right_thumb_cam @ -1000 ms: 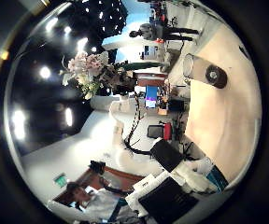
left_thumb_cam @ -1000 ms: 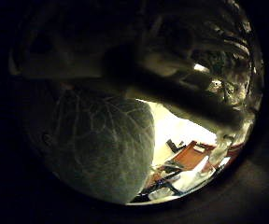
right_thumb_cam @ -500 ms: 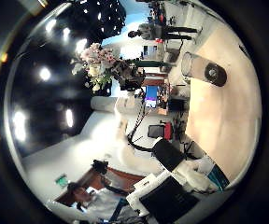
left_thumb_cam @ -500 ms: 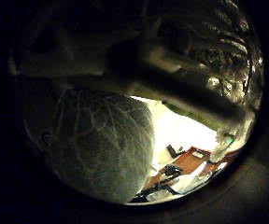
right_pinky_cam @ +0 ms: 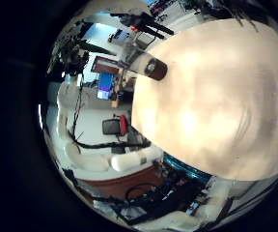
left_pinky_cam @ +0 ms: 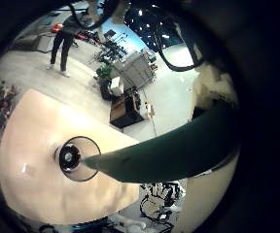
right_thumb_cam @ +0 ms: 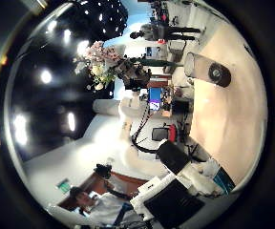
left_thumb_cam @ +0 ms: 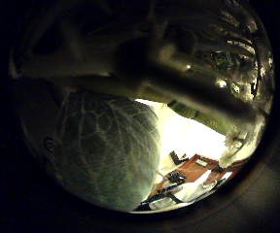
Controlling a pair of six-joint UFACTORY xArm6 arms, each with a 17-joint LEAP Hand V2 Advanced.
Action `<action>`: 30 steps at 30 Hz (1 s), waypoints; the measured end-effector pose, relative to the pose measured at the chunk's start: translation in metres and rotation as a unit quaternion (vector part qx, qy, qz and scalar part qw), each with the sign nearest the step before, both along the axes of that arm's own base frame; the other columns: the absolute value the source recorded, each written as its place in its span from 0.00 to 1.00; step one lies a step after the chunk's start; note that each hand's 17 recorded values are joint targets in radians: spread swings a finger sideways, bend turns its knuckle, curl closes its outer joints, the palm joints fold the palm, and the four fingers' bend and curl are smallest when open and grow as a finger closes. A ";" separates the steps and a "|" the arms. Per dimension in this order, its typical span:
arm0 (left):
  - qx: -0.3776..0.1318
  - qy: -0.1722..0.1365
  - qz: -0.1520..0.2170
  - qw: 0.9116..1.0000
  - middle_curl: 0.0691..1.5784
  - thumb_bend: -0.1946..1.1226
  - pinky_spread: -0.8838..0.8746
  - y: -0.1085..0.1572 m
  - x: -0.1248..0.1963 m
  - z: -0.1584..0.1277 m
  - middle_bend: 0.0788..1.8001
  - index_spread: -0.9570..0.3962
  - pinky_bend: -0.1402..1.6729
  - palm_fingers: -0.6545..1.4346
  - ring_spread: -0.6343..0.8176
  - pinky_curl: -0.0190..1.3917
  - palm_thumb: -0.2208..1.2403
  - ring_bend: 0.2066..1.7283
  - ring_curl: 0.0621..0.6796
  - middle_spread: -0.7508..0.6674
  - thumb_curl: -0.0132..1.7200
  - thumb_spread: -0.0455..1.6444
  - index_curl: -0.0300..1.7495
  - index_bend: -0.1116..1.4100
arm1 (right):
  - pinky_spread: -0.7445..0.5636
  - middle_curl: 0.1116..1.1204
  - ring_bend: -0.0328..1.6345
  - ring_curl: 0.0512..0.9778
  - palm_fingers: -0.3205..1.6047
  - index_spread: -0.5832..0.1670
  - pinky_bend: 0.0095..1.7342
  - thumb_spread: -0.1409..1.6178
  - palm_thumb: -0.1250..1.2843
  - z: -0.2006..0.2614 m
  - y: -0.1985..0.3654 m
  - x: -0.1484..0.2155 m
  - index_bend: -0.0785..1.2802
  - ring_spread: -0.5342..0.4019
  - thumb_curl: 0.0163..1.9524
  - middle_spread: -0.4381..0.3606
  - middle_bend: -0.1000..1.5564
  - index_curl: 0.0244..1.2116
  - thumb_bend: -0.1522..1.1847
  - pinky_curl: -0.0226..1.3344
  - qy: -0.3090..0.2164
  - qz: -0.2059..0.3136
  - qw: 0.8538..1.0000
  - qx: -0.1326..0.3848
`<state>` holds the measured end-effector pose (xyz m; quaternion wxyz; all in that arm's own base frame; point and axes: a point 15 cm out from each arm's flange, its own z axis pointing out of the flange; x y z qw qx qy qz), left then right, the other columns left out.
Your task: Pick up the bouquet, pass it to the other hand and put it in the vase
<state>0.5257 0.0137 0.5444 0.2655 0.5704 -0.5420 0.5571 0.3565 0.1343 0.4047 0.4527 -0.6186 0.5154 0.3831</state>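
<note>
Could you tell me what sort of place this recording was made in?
Probably a robotics lab or workshop: a pale table carries a clear vase, a robot arm holds up a bouquet, and spotlights shine from a dark ceiling.

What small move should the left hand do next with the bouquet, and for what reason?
Probably lower the bouquet's stem a little more toward the vase. In the left little finger side view the green stem runs from the palm and its tip sits at the vase's rim on the table. Whether the tip is already inside the opening cannot be told, so a slow descent seems safest.
</note>
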 end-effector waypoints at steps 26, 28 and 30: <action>-0.053 0.051 -0.129 0.989 0.28 0.09 0.67 0.012 -0.025 -0.104 0.16 0.55 0.36 0.09 0.66 0.39 0.33 0.38 0.38 0.73 0.30 0.56 0.49 0.10 | 0.96 0.20 0.30 0.20 0.22 0.31 0.35 0.66 0.59 0.001 0.001 -0.002 0.19 0.85 0.23 0.67 0.17 0.23 0.10 0.22 -0.006 0.005 1.000 0.000; -0.061 0.045 -0.147 0.986 0.25 0.10 0.75 0.030 -0.032 -0.109 0.12 0.61 0.33 0.11 0.73 0.36 0.29 0.33 0.32 0.80 0.28 0.55 0.43 0.09 | 0.96 0.20 0.29 0.20 0.23 0.32 0.34 0.66 0.59 0.002 0.001 -0.004 0.20 0.85 0.23 0.67 0.17 0.24 0.10 0.21 -0.006 0.008 1.000 0.001; -0.061 0.045 -0.134 0.988 0.22 0.10 0.80 0.047 -0.035 -0.114 0.09 0.66 0.30 0.12 0.78 0.33 0.26 0.29 0.27 0.85 0.26 0.53 0.39 0.09 | 0.96 0.19 0.29 0.20 0.23 0.33 0.33 0.66 0.59 0.002 0.002 -0.005 0.20 0.84 0.23 0.67 0.17 0.24 0.10 0.21 -0.008 0.010 1.000 0.000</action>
